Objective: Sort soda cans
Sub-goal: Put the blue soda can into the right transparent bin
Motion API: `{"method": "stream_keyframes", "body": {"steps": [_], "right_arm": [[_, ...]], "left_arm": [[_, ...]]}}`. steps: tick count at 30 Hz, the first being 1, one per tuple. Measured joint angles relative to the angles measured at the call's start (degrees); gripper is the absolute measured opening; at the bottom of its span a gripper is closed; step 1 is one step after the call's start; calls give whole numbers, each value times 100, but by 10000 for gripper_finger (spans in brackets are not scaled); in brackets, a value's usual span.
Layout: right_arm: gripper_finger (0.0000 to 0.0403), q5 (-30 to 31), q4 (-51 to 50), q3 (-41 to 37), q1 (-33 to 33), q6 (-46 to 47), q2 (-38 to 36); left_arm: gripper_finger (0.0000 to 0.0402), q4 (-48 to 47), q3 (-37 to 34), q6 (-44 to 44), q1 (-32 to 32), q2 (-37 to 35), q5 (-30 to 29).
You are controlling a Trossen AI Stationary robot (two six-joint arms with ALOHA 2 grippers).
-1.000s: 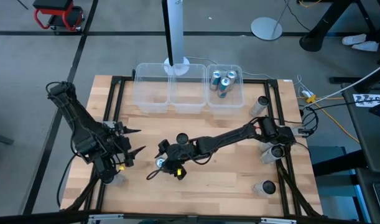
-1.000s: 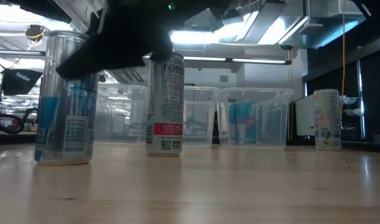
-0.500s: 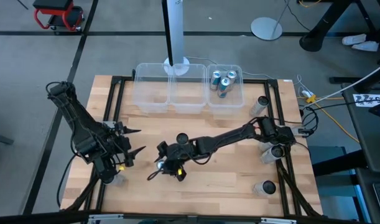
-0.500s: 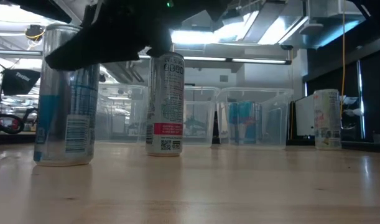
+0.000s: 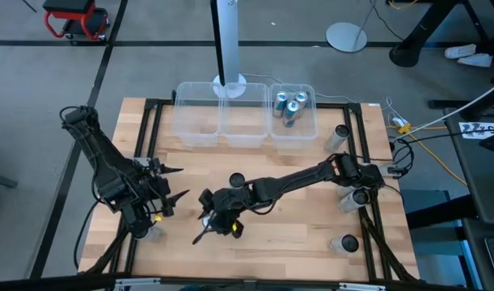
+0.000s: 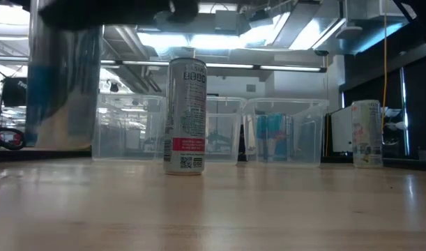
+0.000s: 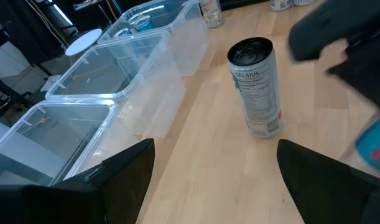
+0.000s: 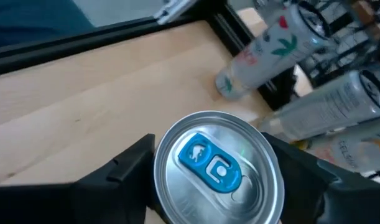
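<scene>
Wooden boards make the table top [image 5: 287,234], with three clear bins [image 5: 245,121] along its far edge. Near the middle, the right gripper [image 8: 208,180] has its two fingers pressed on the sides of a blue-tabbed can [image 8: 217,168]. That can stands upright, top facing up, and in the low view it hangs blurred above the wood with its top cut off. From above, the arm hides most of it.

Just beyond it stands a dark-topped can [image 7: 257,87], upright on the table, with a red band low on its side. More blue-topped cans [image 5: 290,107] stand inside the right bin. Other cans [image 5: 348,198] sit by the table's right edge, too small to read.

On the left, the left gripper [image 5: 170,184] waits with fingers wide apart, holding nothing. A pale can [image 5: 149,233] shows partly under that arm.
</scene>
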Motion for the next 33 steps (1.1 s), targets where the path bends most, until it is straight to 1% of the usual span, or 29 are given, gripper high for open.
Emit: {"method": "stream_keyframes", "body": {"steps": [4, 9, 13, 16, 22, 26, 29, 33], "right_arm": [[243, 250, -883, 735, 59, -383, 0], [244, 817, -2089, 1691, 68, -702, -4], [242, 1243, -2801, 2236, 94, -897, -30], [242, 1414, -2901, 2075, 84, -912, -399], [244, 2374, -3508, 2090, 70, -919, -1167], [242, 3167, -4118, 2092, 50, -818, -1627], [242, 3815, -4530, 2092, 6, -583, -1922], [243, 4328, -5328, 2092, -183, -209, -2206]], "left_arm": [[327, 0, 0, 0, 0, 0, 0], [327, 0, 0, 0, 0, 0, 0], [327, -4, 0, 1, 0, 0, 0], [327, -13, 0, 1, 0, 0, 0], [327, -31, 0, 0, 0, 0, 0], [327, -31, 0, 0, 0, 0, 0], [327, -28, 0, 2, 0, 0, 0], [327, -28, 0, 2, 0, -2, 0]]}}
